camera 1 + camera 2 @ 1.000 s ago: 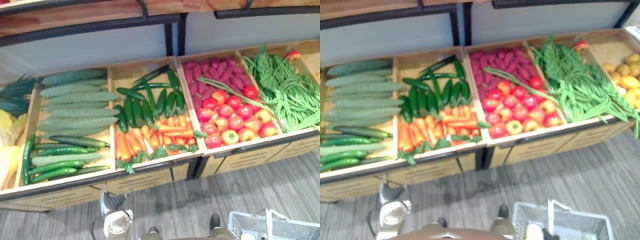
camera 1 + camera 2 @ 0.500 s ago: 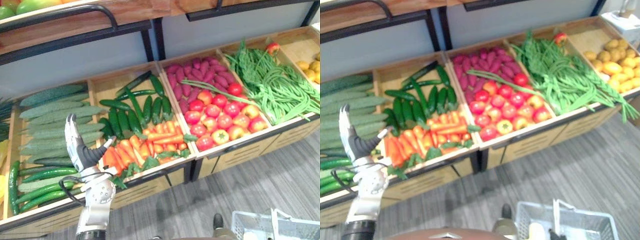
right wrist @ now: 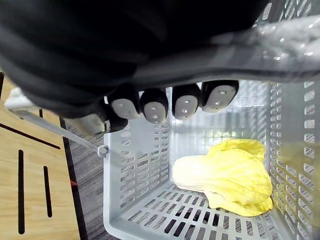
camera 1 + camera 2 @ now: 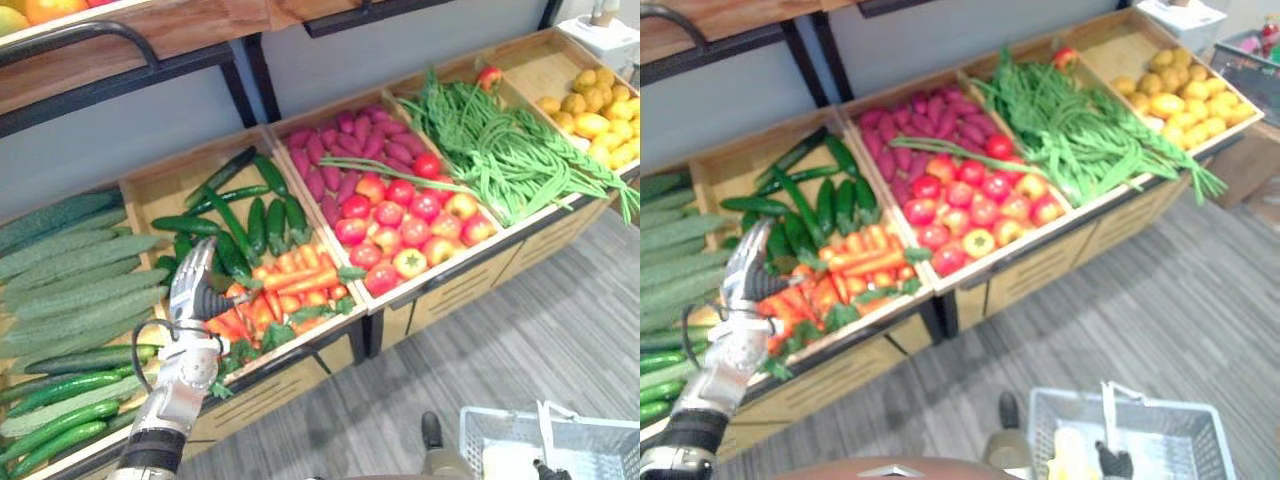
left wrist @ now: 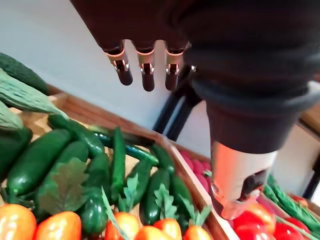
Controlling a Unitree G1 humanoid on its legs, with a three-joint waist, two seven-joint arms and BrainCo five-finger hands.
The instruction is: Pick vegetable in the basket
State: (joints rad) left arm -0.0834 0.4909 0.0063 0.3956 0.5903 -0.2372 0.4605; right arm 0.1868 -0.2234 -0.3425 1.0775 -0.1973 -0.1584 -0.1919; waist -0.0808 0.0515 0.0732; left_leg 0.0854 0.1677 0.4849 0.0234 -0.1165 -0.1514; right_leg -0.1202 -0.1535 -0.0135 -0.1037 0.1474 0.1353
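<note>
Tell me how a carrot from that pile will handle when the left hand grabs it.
Carrots look rigid and tapered, so one would probably lift stiffly but might slip toward its thin end. They lie heaped, so neighbours may roll.

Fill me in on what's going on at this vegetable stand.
A humanoid robot is shopping from a row of wooden produce crates. Its left hand is open and empty, raised above the carrots at the front of one crate, with dark green cucumbers behind them. Its right hand is curled round the handle of a white basket, which already holds a pale yellow cabbage. Nothing from this crate has been picked yet.
</note>
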